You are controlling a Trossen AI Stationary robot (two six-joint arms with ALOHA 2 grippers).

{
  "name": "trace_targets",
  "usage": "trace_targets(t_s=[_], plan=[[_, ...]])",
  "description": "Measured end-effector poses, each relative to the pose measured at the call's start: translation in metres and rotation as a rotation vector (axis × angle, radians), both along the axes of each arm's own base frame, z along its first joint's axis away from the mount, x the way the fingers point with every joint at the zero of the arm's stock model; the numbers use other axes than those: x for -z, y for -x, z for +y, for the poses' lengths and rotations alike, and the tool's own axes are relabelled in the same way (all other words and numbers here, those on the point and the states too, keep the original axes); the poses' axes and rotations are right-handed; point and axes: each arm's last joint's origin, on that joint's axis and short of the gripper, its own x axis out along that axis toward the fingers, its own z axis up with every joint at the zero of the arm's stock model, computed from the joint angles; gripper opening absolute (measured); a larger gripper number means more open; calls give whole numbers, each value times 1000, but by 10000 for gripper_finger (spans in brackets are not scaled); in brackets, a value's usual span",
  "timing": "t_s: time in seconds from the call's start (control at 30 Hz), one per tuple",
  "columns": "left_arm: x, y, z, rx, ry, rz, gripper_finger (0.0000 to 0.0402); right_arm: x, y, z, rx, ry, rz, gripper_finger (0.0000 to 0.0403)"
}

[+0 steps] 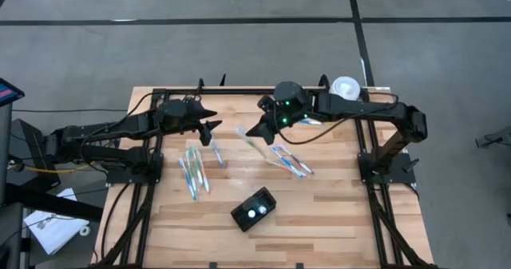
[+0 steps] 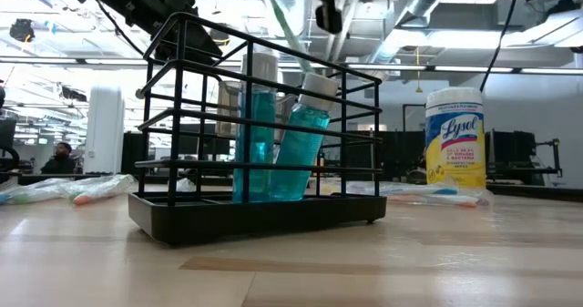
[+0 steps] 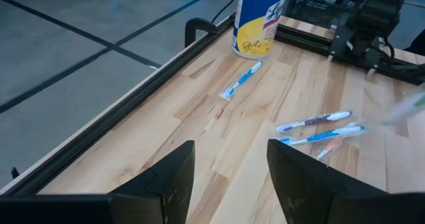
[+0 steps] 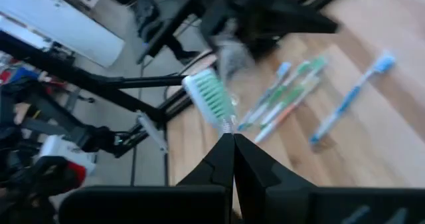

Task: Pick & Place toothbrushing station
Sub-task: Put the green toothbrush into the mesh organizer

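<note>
Loose toothbrushes point(image 1: 194, 170) both sides; wipes canister point(image 1: 346, 87) far corner.

Both arms are dark, near-black, built of slim jointed links with black cables looping loosely alongside them, and each rises from a black base on the black metal frame edging the surface. The right arm's wrist block point(image 1: 285, 103) is rounded and carries small green lights, while the left arm's wrist block point(image 1: 177, 113) is plain black. Each ends in two matte black jaws: flat-sided plates tapering to points, alike on the left and right.
</note>
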Motion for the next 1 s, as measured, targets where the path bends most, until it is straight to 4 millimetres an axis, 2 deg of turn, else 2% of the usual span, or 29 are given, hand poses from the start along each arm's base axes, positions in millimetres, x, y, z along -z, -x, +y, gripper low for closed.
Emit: trace_targets(t_s=[0.47,0.7,0.77,1.0], plan=[[1,0,0,11,6,4,182,-1,-6,39,-71,-43,-14,0],[1,0,-1,17,9,3,182,14,-11,60,-77,54,47,0],[1,0,-1,37,17,1,182,12,-12,66,-86,69,25,0],[1,-1,-2,82,10,7,182,25,-27,94,-39,44,9,0]])
